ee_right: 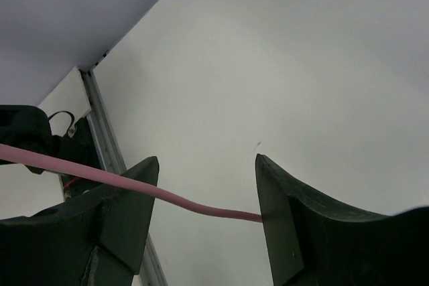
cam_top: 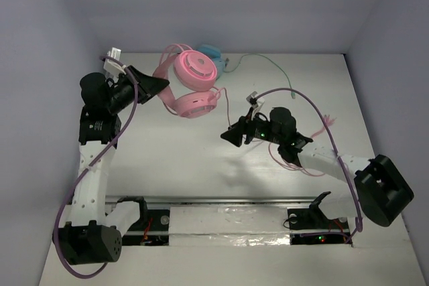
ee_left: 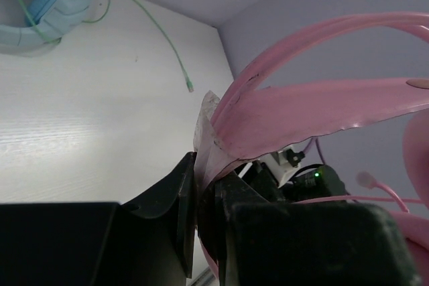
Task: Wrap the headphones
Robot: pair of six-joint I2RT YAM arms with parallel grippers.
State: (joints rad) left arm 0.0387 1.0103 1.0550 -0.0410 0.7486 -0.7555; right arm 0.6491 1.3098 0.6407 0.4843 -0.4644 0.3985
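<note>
Pink headphones (cam_top: 196,69) are held in the air over the table's (cam_top: 188,165) 11 o'clock, close to the back wall (cam_top: 234,5). Their two ear cups are stacked along the 12-to-6 line and the headband (ee_left: 322,108) arcs out toward 9 o'clock. Light blue headphones (cam_top: 211,51) lie just behind them, and a broad stretch of tabletop lies at 6 o'clock. The left arm stands up along the left edge with its wrist bent toward 3 o'clock. The left gripper (cam_top: 161,85) is clenched on the headband. The right arm stretches low from 4 o'clock toward the centre. The right gripper (cam_top: 228,136) has its jaws spread, and the pink cable (ee_right: 201,205) runs across the gap.
</note>
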